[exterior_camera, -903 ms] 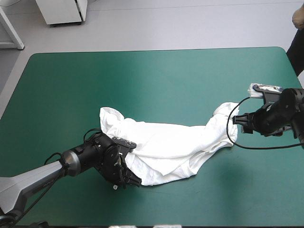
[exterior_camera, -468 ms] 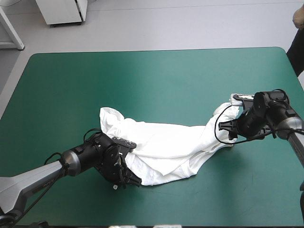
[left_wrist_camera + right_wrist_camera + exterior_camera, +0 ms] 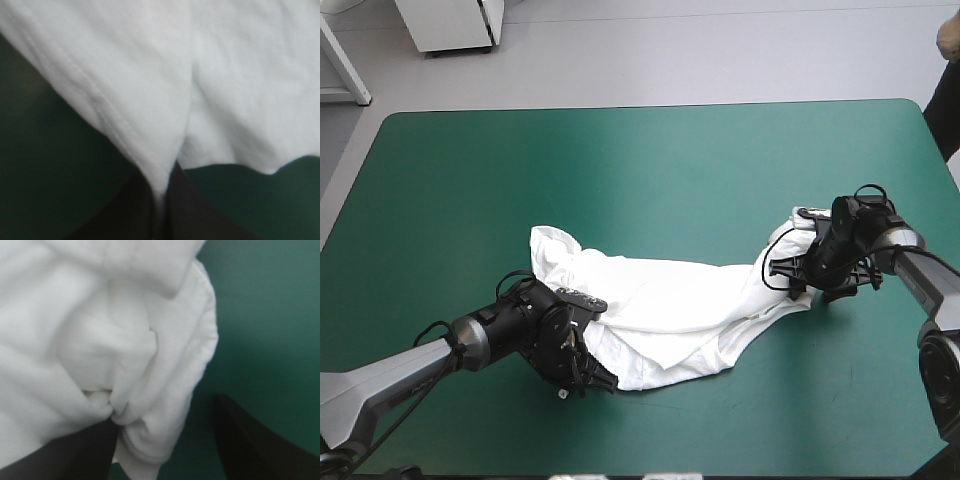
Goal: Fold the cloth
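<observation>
Since the earlier pictures, the right arm (image 3: 880,250) has been moved in from the right edge of the desk (image 3: 620,160) toward the T-shirt (image 3: 670,305). The right jaws are now set right at the right end of the T-shirt, where before they were held a little apart from it. The left arm (image 3: 510,335) has not been moved, and the T-shirt has been left in the same shape.

The T-shirt is white and is laid crumpled on the teal-green cover (image 3: 470,200). It is stretched in a long band from the middle of the desk toward the right edge, closer to the near edge than to the far edge. Its left part is wide and bunched in soft folds, and its right part is drawn thin.

The left jaws are pressed together on the near left part of the T-shirt. In the left wrist view a fold of the T-shirt (image 3: 225,75) is seen pinched between the two black fingers (image 3: 132,217), and the rest is spread ahead of them over the cover.

The right jaws are spread apart. In the right wrist view the black fingers (image 3: 255,440) are seen standing wide, and a bunched lump of the T-shirt (image 3: 100,330) is seen between them and ahead of them. One finger is touched by the cloth. The other is kept apart from it, with bare cover between.
</observation>
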`<state>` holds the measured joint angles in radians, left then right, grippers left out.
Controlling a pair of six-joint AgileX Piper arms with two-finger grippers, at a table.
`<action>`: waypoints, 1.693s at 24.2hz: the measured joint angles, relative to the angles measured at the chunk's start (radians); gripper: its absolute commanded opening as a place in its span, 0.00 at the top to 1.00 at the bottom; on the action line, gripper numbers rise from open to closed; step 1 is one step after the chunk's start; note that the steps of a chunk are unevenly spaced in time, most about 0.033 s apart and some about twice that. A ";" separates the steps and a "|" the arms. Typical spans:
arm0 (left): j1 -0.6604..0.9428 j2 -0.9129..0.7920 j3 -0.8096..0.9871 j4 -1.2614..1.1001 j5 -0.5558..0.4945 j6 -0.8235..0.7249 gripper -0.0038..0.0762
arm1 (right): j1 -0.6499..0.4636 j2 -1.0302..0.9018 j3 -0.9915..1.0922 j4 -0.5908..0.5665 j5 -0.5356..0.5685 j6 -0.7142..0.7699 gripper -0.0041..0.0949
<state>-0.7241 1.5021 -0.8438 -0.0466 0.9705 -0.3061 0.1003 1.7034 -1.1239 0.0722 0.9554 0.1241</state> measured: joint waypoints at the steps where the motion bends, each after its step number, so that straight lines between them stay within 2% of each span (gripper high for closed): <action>1: 0.000 0.000 0.000 0.001 -0.002 0.000 0.96 | 0.000 0.002 0.003 0.004 0.000 0.000 0.59; 2: 0.000 0.000 0.000 0.001 -0.002 0.000 0.96 | 0.000 0.002 0.008 0.009 -0.005 0.000 0.65; 5: 0.000 0.000 0.000 0.002 -0.002 0.000 0.96 | 0.000 0.001 0.020 0.034 -0.020 0.000 0.98; 13: 0.002 -0.005 -0.030 0.021 0.019 0.000 0.96 | 0.000 -0.042 0.043 0.076 -0.047 -0.015 0.98; 15: 0.043 -0.026 -0.085 0.129 0.031 -0.001 0.96 | 0.001 -0.109 0.063 0.048 -0.007 -0.018 0.98; 20: 0.108 -0.154 -0.302 0.189 0.134 0.012 0.96 | 0.001 -0.393 0.006 0.044 0.113 -0.038 0.98; 23: 0.110 -0.208 -0.476 0.237 0.217 0.038 0.96 | 0.001 -0.540 -0.099 0.041 0.178 -0.043 0.98; 27: 0.110 -0.228 -0.645 0.258 0.271 0.071 0.96 | 0.001 -0.612 -0.242 0.041 0.231 -0.049 0.98; 31: 0.110 -0.229 -0.867 0.273 0.276 0.109 0.96 | 0.001 -0.630 -0.410 0.041 0.287 -0.062 0.98; 32: 0.110 -0.230 -0.969 0.274 0.276 0.127 0.96 | 0.001 -0.630 -0.495 0.041 0.293 -0.067 0.98; 39: 0.110 -0.244 -1.413 0.272 0.277 0.226 0.96 | 0.001 -0.627 -0.898 0.074 0.294 -0.095 0.97; 41: 0.110 -0.245 -1.484 0.251 0.276 0.244 0.96 | 0.001 -0.623 -0.967 0.088 0.294 -0.106 0.97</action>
<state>-0.6142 1.2568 -2.3280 0.2042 1.2467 -0.0622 0.1015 1.0806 -2.0906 0.1600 1.2492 0.0184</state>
